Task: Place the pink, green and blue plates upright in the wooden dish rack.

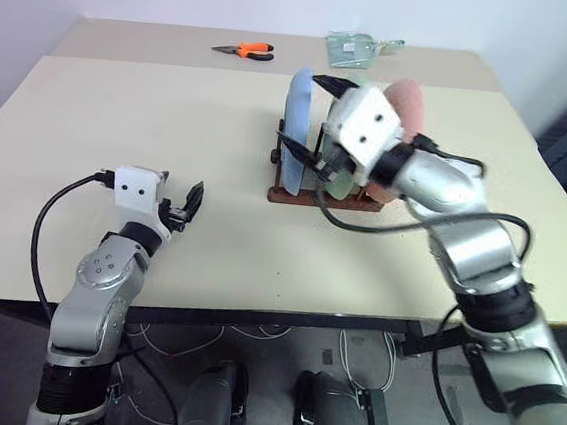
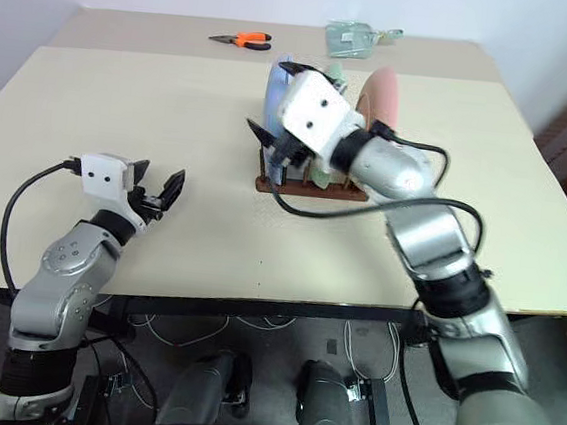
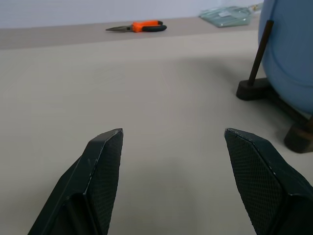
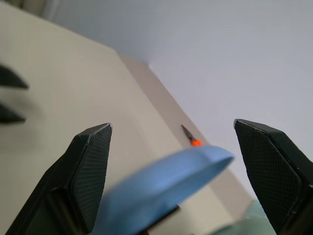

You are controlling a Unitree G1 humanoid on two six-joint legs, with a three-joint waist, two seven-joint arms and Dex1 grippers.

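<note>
Plates stand upright in the wooden dish rack [image 1: 325,198] mid-table: blue plate [image 1: 296,123], green plate [image 2: 334,77], pink plate [image 2: 381,96]. Right gripper [image 4: 171,147] hovers over the blue rim, jaws wide and holding nothing. Best to draw it away straight, clear of the rims. Left gripper [image 3: 173,147] waits open, well apart.

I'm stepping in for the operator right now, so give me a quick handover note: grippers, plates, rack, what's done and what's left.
Left gripper: open, holding nothing, hovering low over the beige table, apart from the rack.
Right gripper: open, holding nothing, right at the blue plate's rim.
Dark reddish-brown wooden dish rack: mid-table.
Round blue plate, pale green plate and pink plate: all upright in the rack, blue leftmost, pink rightmost.
Done: all three plates racked.
Left: probably just draw the right arm clear without knocking the plates.
</note>
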